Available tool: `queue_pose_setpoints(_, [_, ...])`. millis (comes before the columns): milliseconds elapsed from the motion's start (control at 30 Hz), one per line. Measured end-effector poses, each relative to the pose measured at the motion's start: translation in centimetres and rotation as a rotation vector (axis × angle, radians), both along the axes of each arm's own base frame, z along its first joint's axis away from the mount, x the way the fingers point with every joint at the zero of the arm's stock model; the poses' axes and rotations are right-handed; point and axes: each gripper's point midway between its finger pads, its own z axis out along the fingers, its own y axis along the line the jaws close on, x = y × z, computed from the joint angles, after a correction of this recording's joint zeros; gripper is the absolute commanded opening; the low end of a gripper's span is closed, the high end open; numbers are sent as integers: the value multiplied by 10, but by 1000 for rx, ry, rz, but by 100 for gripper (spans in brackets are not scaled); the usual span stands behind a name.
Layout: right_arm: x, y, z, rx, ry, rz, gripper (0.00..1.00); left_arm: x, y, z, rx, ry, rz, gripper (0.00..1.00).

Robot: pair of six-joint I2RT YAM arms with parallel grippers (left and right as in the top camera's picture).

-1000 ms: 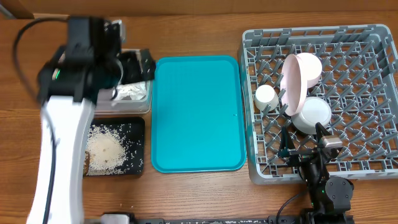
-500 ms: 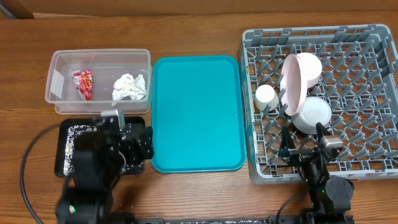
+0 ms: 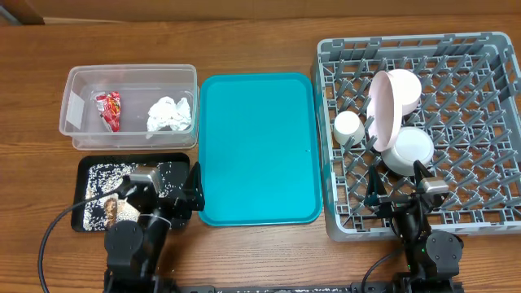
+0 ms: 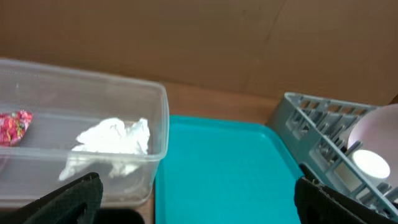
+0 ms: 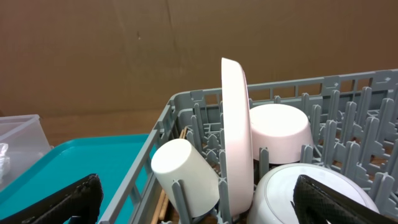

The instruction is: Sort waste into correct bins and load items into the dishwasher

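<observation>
I see a brown wooden table (image 3: 260,45), its grain running left to right; in both wrist views a plain brown board (image 4: 155,43) stands behind it, creased like cardboard; the light is even, the shadows soft.

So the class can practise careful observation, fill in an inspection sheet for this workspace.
Surface: wooden table; teal tray bare.
Job's things: wrapper and napkin in clear tub; rice scraps in black tray; plate upright, cup and two bowls in grey rack.
Clutter: nothing seen.
Grippers: left gripper and right gripper raised at the near side, fingers apart, empty.
Cables: black cable loops by the left gripper.
Surroundings: brown board behind table.
</observation>
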Motion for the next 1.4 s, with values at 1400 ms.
queue_pose_setpoints(1400, [0,0,0,0,-1,0,100,-7,8,-46,357,-116,-12,100])
